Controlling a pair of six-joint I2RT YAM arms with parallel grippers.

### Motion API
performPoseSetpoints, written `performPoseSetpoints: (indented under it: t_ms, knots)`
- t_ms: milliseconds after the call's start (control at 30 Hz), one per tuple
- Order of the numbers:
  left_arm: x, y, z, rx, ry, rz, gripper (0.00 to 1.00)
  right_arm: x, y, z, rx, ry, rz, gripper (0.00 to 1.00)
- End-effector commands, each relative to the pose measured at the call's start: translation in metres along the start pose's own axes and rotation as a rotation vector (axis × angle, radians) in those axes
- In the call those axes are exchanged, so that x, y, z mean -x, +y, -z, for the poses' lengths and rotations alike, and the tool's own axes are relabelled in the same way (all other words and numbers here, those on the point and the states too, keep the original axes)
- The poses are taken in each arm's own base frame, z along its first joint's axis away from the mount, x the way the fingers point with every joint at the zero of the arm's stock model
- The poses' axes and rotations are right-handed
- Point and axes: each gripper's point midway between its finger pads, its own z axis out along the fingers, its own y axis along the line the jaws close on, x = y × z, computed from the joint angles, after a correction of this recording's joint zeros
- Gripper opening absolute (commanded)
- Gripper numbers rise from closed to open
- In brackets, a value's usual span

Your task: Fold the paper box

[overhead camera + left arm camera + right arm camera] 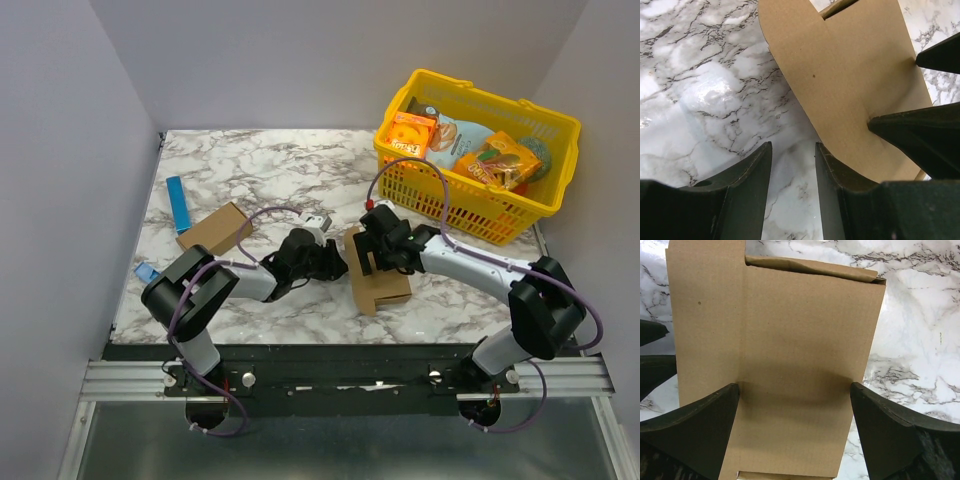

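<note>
The paper box is plain brown cardboard, partly folded, lying mid-table. In the right wrist view its main panel fills the frame, with a flap on the left. My right gripper straddles that panel. Its fingertips are over the box, and it is fully open. My left gripper sits just left of the box. It is open with only marble between the fingers. Its right finger touches the rounded flap's edge.
Another small brown carton lies at the left, next to a blue strip and a blue piece. A yellow basket with orange snack packs stands at the back right. The right arm's purple cable loops near the basket.
</note>
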Motion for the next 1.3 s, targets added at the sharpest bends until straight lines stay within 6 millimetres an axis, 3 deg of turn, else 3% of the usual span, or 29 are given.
performPoseSetpoints:
  t_ms: [0,267,400,433,600,700,833,967,1267]
  knots:
    - [0.009,-0.010,-0.008,-0.043,-0.018,0.002,0.48,-0.017,0.002,-0.009,0.004,0.069,0.034,1.00]
    - [0.010,-0.004,-0.007,-0.009,-0.029,0.001,0.48,-0.024,0.004,-0.017,-0.003,0.107,0.040,1.00]
    - [0.017,0.010,0.012,0.082,-0.088,0.010,0.53,-0.025,-0.001,-0.016,-0.028,0.103,0.040,1.00]
    - [0.028,0.004,0.018,0.070,-0.130,0.018,0.57,-0.024,-0.001,-0.016,-0.025,0.100,0.039,1.00]
    - [0.042,-0.010,0.027,0.035,-0.205,0.079,0.64,-0.022,0.004,-0.015,-0.005,0.099,0.027,1.00]
    - [0.036,-0.017,0.014,0.003,-0.160,0.073,0.60,-0.021,0.004,-0.015,0.001,0.094,0.022,1.00]
    - [0.018,-0.017,-0.007,-0.006,-0.091,0.078,0.42,-0.022,0.006,-0.013,0.015,0.088,0.013,1.00]
    - [0.002,-0.018,-0.024,-0.004,-0.031,0.067,0.32,-0.021,0.015,-0.013,0.064,0.084,-0.004,1.00]
    - [-0.015,-0.022,-0.041,0.003,0.016,0.019,0.29,-0.032,0.028,-0.018,0.134,0.118,-0.019,1.00]
